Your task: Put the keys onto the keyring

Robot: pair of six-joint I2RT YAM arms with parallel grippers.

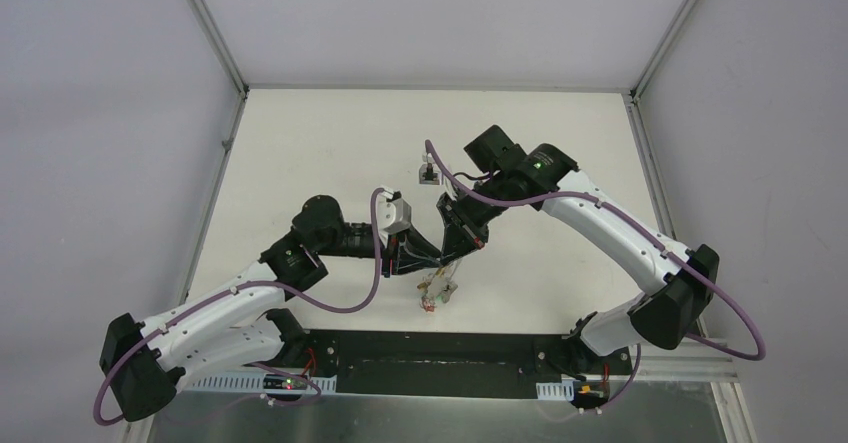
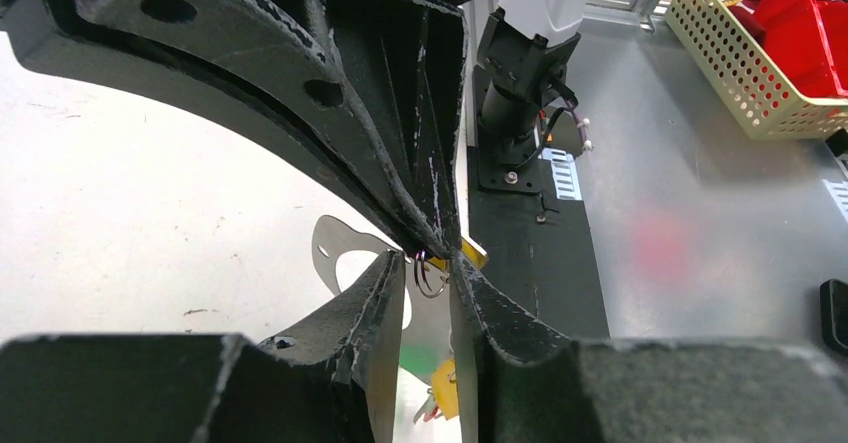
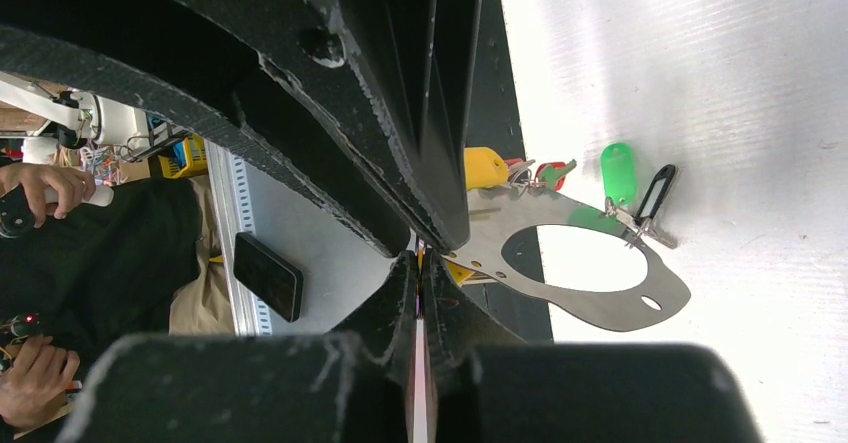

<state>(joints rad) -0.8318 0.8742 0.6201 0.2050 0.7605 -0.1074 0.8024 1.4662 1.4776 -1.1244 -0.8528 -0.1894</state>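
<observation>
Both grippers meet above the table's near middle. My right gripper point(image 1: 452, 256) point(image 3: 420, 258) is shut, apparently on the edge of the keyring point(image 3: 590, 263) point(image 2: 335, 248), a flat grey loop hanging from its tips. Keys with a green tag point(image 3: 618, 171), a black tag point(image 3: 655, 193), a yellow tag point(image 3: 483, 166) point(image 2: 445, 388) and a red tag point(image 3: 548, 171) dangle from it as a bunch point(image 1: 437, 291). My left gripper point(image 1: 425, 261) point(image 2: 430, 263) has its fingers narrowly apart around a small wire ring point(image 2: 430, 273) just under the right fingertips point(image 2: 440, 233).
The black mounting plate point(image 1: 440, 363) runs along the near edge between the arm bases. Off the table, a yellow basket point(image 2: 740, 73) holds red items, a dark phone point(image 3: 267, 275) lies on a metal surface, and a person's hands point(image 3: 40, 193) show. Metal frame posts point(image 1: 215, 33) bound the table.
</observation>
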